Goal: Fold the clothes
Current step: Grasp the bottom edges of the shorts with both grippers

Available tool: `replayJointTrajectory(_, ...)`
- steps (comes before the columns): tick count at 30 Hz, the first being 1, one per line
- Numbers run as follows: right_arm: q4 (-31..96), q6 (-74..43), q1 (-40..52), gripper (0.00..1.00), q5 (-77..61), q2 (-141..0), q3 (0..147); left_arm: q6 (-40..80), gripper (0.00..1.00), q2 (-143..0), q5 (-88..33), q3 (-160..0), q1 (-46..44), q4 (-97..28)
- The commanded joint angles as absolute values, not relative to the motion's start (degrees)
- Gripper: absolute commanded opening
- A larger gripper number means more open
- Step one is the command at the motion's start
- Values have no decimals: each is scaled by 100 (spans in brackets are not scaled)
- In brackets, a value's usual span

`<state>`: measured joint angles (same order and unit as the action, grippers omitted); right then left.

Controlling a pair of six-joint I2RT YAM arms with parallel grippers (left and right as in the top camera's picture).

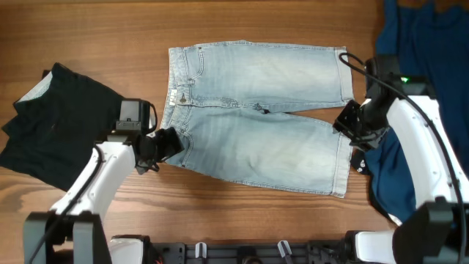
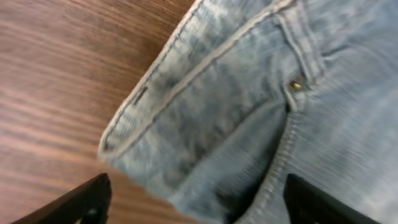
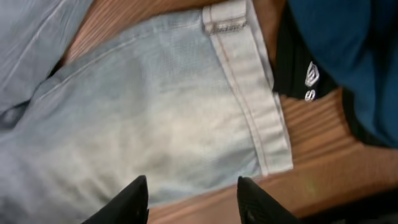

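Overhead, shorts lie flat between left tool and right tool.

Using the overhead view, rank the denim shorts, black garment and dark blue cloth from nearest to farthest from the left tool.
1. denim shorts: waistband corner at the left tool.
2. black garment: table's left side.
3. dark blue cloth: far right edge.

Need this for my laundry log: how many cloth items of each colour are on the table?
Pale blue denim shorts: 1
Black garment: 1
Dark blue cloth: 1
Total: 3
Black logo piece beside the dark blue cloth left out: cannot tell if separate.
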<state>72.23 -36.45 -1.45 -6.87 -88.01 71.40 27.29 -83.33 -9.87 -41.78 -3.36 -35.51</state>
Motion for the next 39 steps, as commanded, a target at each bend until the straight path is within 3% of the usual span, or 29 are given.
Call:
replayJointTrajectory(1,7269,-3975,-54,45,-1090,-8219,6801,2786,81,-8626,-1105,-4025,-309,-3144)
replayJointTrajectory(3,7242,-4252,-45,43,-1177,-7955,6519,2786,76,-8755,-1105,-4025,-309,-3017)
replayJointTrajectory(8,7144,-5137,-45,38,-1367,-7091,5492,2786,33,-8903,-1267,-4023,-309,-2995)
replayJointTrajectory(9,7146,-5319,-45,38,-1365,-7004,5336,2786,28,-8903,-1396,-4023,-309,-3083)
replayJointTrajectory(16,6775,-6173,-45,36,-1409,-6866,3970,2786,29,-8903,-1737,-4023,-309,-3848)
replayJointTrajectory(19,6246,-6479,-45,36,-1380,-6866,3479,2783,25,-8903,-1734,-4023,-309,-3983)
replayJointTrajectory(22,5581,-6735,-45,37,-1361,-6866,3148,2738,13,-8903,-1732,-4023,-309,-4134)
replayJointTrajectory(23,5470,-6877,-45,39,-1245,-6869,3107,2733,11,-8903,-1728,-4023,-309,-4182)
replayJointTrajectory(25,5301,-6943,-45,56,-1022,-6869,3068,2720,5,-8903,-1686,-4023,-309,-4246)
replayJointTrajectory(33,5015,-7091,-45,58,-548,-7218,3028,2722,4,-8903,-1632,-4023,-309,-4329)
replayJointTrajectory(34,4934,-7096,-45,56,-539,-7293,3028,2722,4,-8903,-1588,-4023,-309,-4327)
replayJointTrajectory(35,4810,-7100,-45,48,-504,-7454,3028,2722,4,-8903,-1579,-4023,-309,-4313)
replayJointTrajectory(37,4711,-7094,-45,47,-462,-7631,3028,2722,5,-8903,-1579,-4023,-309,-4272)
replayJointTrajectory(38,4685,-7096,-45,47,-462,-7703,3028,2722,16,-8903,-1579,-4023,-309,-4244)
replayJointTrajectory(39,4663,-7094,-45,47,-464,-7780,3028,2722,46,-8903,-1579,-4023,-309,-4178)
